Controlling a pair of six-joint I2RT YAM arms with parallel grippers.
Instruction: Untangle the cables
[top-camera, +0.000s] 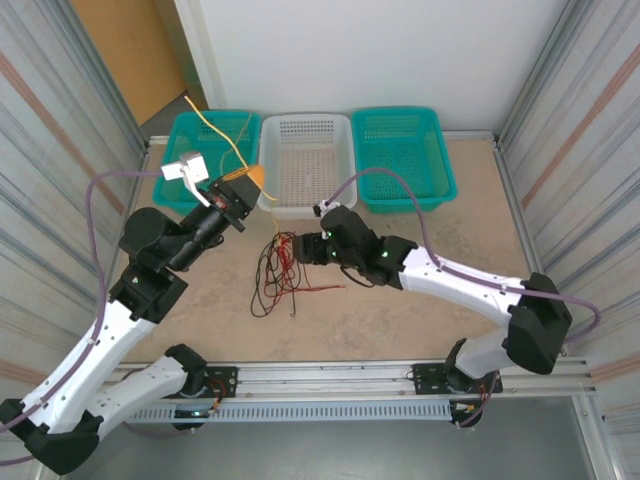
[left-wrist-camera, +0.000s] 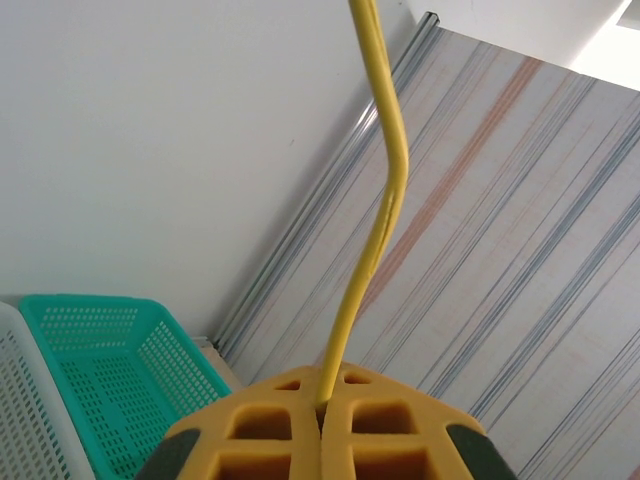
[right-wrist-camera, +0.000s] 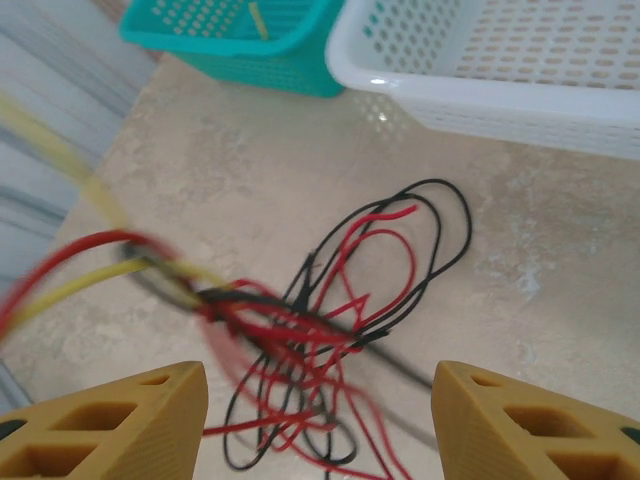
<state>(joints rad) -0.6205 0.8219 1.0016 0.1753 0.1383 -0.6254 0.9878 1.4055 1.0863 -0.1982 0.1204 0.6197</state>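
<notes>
The red and black cables (top-camera: 283, 272) lie tangled at centre frame on the tabletop (top-camera: 380, 320). 1 yellow cable (left-wrist-camera: 352, 300) rises toward the upper left, clamped in the closed left gripper (left-wrist-camera: 322, 420). The right gripper (right-wrist-camera: 318, 378) hangs over the tangle, jaws apart, holding nothing. The white basket (top-camera: 305, 205) sits just above the tangle, between 2 teal baskets (top-camera: 415, 190).

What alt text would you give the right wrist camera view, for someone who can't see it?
A tangle of red and black cables lies on the beige table beyond the open right gripper. A blurred yellow cable leads off to the left, and a white basket and a teal basket stand along the top.
</notes>
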